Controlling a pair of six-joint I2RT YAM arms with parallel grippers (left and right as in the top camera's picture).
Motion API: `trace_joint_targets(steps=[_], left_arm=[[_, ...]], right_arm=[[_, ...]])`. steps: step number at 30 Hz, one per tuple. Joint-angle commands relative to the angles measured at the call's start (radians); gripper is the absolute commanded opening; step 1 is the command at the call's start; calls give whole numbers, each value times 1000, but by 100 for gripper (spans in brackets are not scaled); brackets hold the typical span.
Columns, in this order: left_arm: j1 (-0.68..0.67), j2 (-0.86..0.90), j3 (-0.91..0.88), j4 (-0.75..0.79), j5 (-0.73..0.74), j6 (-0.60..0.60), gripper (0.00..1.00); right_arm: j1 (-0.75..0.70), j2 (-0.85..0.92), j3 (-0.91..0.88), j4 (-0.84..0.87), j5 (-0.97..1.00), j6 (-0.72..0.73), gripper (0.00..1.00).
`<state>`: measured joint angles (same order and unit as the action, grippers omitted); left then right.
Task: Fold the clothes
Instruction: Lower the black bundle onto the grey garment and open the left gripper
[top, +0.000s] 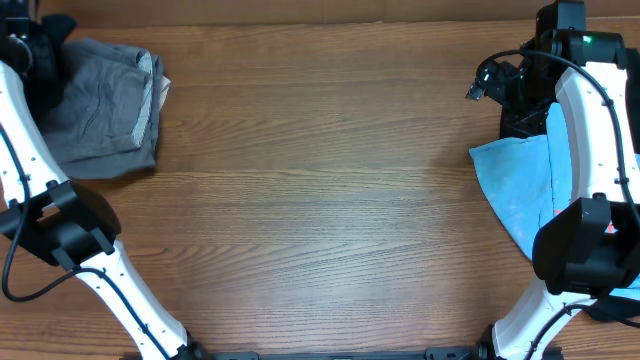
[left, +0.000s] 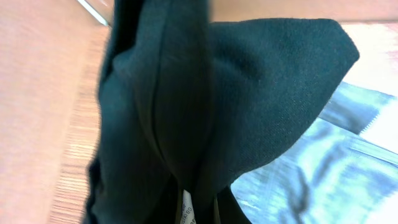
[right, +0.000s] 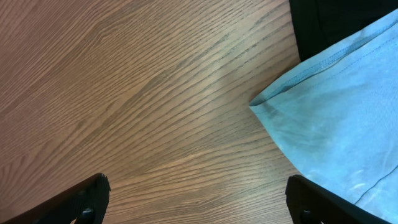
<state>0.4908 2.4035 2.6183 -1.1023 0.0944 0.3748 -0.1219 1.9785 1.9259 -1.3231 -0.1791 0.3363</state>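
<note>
Overhead, far left: left claw (top: 30, 55) clenched on black T-shirt (left: 249, 93), above grey garment (top: 100, 110) lying on worktop (top: 320, 180). Left wrist close-up filled with bunched black cloth, white neck label (left: 186, 210) at bottom edge. Far right: right claw (right: 199, 200) spread wide, gripping nothing, over bare wood near light-blue tee (right: 336, 118); black garment (right: 329, 22) touching its far edge

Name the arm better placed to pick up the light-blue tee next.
Right: the right gripper, open, hovers beside the light-blue tee; the left gripper is shut on the black garment, far away.
</note>
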Motion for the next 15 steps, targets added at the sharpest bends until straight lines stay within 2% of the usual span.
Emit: trace_joint_targets(steps=[1,2,3,4,6,9,15], left_arm=[[-36,-23,13,-47,30,-66,21],[-48,-21,13,-76,30,-82,41],[-59,-20,13,-106,30,-105,68],[-67,-19,13,-126,31,-124,90],[-97,-14,13,-177,85,-183,98],[-134,-8,13,-208,168,-185,99],[-193,-11,17,-187,158,-185,100]], right_arm=[[5,-19,11,5,2,2,94],[5,-19,11,5,2,2,94],[5,-19,11,5,2,2,95],[5,-19,11,5,2,1,95],[5,-18,11,5,2,2,95],[5,-19,11,6,1,2,95],[5,-19,11,2,1,2,95]])
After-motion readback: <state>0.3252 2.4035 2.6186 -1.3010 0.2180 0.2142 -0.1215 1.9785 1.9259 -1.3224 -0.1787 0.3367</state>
